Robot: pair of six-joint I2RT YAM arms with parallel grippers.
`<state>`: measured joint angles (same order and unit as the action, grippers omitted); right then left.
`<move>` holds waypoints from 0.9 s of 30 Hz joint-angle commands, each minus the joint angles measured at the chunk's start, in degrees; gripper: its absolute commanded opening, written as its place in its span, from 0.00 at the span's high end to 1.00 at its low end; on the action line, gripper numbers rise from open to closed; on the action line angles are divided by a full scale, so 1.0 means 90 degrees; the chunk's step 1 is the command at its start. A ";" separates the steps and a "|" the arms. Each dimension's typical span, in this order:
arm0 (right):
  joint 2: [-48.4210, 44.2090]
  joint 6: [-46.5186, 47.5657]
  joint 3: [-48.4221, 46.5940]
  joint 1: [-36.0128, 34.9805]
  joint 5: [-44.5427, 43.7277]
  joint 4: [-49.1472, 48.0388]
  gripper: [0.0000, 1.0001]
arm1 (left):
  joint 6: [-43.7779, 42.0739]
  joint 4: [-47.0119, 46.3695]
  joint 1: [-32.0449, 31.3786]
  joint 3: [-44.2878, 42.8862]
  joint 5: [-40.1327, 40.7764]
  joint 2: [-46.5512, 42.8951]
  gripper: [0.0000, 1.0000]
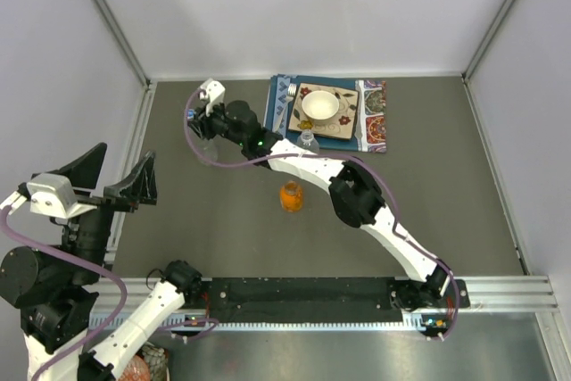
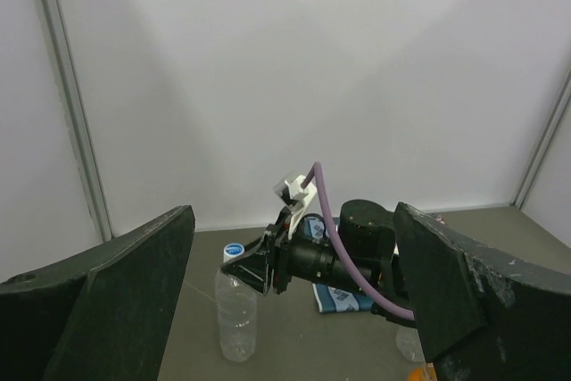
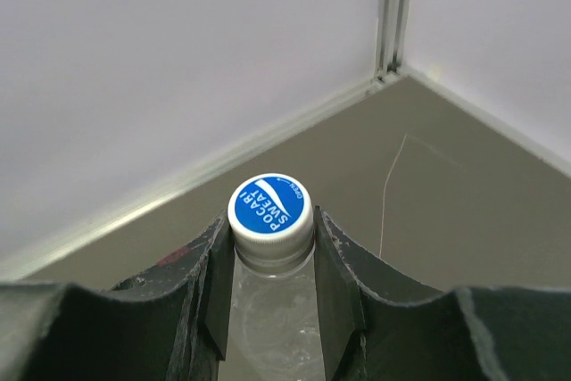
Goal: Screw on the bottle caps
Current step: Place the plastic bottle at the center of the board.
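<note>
A clear ribbed bottle (image 2: 237, 314) stands at the table's far left, topped by a blue-and-white bottle cap (image 3: 270, 211). My right gripper (image 3: 270, 231) is shut on that cap, its pads pressing both sides of the cap and neck. From above, the right gripper (image 1: 204, 131) reaches left over this bottle (image 1: 203, 147). A second clear bottle (image 1: 308, 142) with a yellow-orange cap stands near the mats. The squat orange bottle (image 1: 291, 195) stands mid-table. My left gripper (image 1: 114, 173) hangs wide open and holds nothing, raised at the left, well away from the bottles. Its fingers (image 2: 107, 301) frame the scene.
A white bowl (image 1: 320, 106) sits on a patterned plate over blue placemats (image 1: 375, 127) at the back, with a fork (image 1: 290, 95) beside it. The right arm (image 1: 357, 194) stretches diagonally across the table. White walls enclose three sides; a metal rail (image 1: 500, 287) runs along the near edge.
</note>
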<state>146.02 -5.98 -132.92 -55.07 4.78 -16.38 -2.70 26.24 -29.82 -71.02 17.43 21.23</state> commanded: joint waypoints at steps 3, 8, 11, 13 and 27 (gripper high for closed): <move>-0.0403 -0.0029 0.0579 -0.0082 -0.0062 -0.0289 1.00 | 0.0134 -0.0074 0.0023 0.0001 -0.0081 0.0092 0.01; -0.0472 -0.0117 0.0813 -0.0083 -0.0091 -0.0406 1.00 | 0.0173 -0.0074 0.0023 -0.0009 -0.0110 0.0111 0.01; -0.0501 -0.0166 0.0912 -0.0082 -0.0062 -0.0446 0.94 | 0.0163 -0.0074 0.0023 -0.0009 -0.0101 0.0121 0.01; -0.0511 -0.0176 0.0912 -0.0073 -0.0052 -0.0416 0.74 | 0.0173 -0.0074 0.0023 -0.0009 -0.0101 0.0121 0.01; -0.0511 0.0019 0.0590 -0.0082 0.0250 -0.0035 0.35 | 0.0280 -0.0064 0.0023 0.0069 -0.0111 0.0102 0.01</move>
<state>144.24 -6.37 -125.75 -55.13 5.48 -21.12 -1.15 26.26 -29.82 -70.76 17.19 21.26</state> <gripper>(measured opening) 0.644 0.987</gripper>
